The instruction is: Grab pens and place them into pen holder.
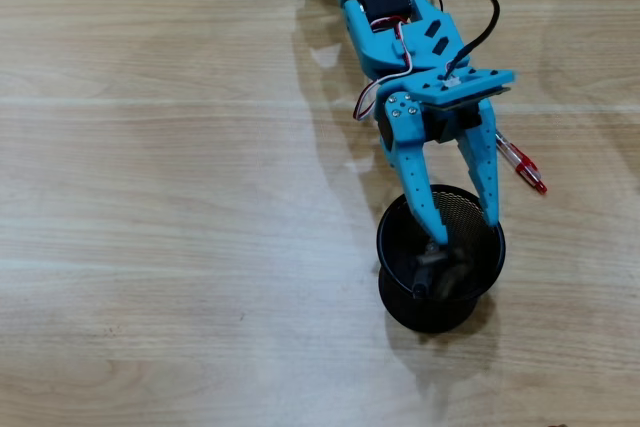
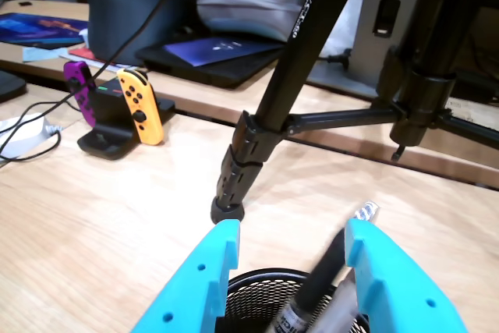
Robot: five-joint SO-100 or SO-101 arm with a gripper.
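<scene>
Arm: I see one blue arm, reaching down the overhead view from the top edge.
Claw: I read the two fingers as spread apart, tips over the cup mouth; nothing is clamped between them that I can make out. In the wrist view the gripper shows the same gap.
Pen holder: one black mesh cup, standing on the wooden table, directly under the fingertips.
Pens, in the cup: at least two in the wrist view, a dark one and a clear one with a silvery tip, leaning against the right finger. Exact count inside, I cannot tell.
Pens, on the table: one, the red and clear pen, lying just right of the arm, apart from the cup.
Game controllers: two on a dock, purple and orange.
Writing: white lettering on the tripod leg, too small to read.
</scene>
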